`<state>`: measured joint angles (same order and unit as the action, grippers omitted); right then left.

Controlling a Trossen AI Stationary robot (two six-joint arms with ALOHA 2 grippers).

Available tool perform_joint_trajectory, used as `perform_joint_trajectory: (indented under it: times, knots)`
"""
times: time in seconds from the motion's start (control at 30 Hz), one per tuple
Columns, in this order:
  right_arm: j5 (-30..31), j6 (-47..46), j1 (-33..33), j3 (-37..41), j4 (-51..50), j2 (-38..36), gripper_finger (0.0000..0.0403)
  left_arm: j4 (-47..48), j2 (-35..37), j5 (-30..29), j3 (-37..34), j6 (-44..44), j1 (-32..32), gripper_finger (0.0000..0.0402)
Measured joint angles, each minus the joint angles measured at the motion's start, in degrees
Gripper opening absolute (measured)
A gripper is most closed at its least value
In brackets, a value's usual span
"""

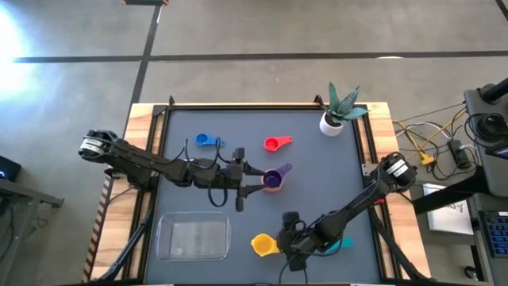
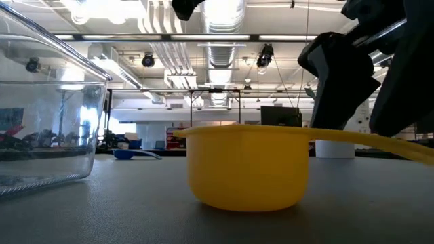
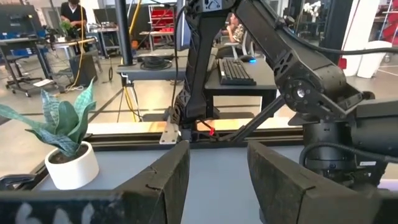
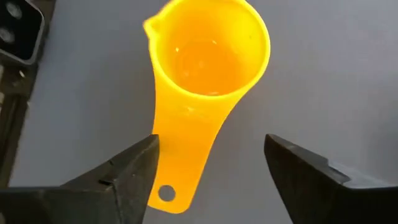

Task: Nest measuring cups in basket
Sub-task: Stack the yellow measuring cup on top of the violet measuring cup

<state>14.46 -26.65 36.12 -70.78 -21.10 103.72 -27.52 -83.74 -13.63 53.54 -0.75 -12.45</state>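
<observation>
The yellow cup (image 1: 262,244) (image 2: 247,166) stands upright on the grey mat near the table's near edge, its handle (image 4: 186,143) pointing toward my right gripper (image 1: 287,238). That gripper (image 4: 211,146) is open above the handle, one finger on either side. My left gripper (image 1: 252,180) (image 3: 217,162) is open and level at mid-table, just left of the purple cup (image 1: 274,178), which sits inside an orange cup. The blue cup (image 1: 208,141) and red cup (image 1: 275,144) sit farther back. The teal cup (image 1: 343,245) shows partly under the right arm. The clear basket (image 1: 163,238) (image 2: 47,122) is at near left. No green cup shows.
A white plant pot (image 1: 332,122) (image 3: 71,167) stands at the far right corner of the mat. The wooden frame (image 1: 143,127) borders the mat. Bare mat lies between the basket and the yellow cup, and between the blue and red cups.
</observation>
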Motion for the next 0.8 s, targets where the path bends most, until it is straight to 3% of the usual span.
perform_joint_trajectory:
  times: [0.43, 0.8]
  knots:
    - [-0.5, -9.2, 0.4, 0.0, 1.7, 0.3, 0.0341, 0.5, 0.0, 0.0, 0.0, 0.0, 0.0, 0.0145]
    - [-0.9, -8.3, 0.4, -0.1, 2.8, 5.2, 0.032, 0.3, -1.5, -0.6, -0.1, 0.0, 0.2, 0.0145]
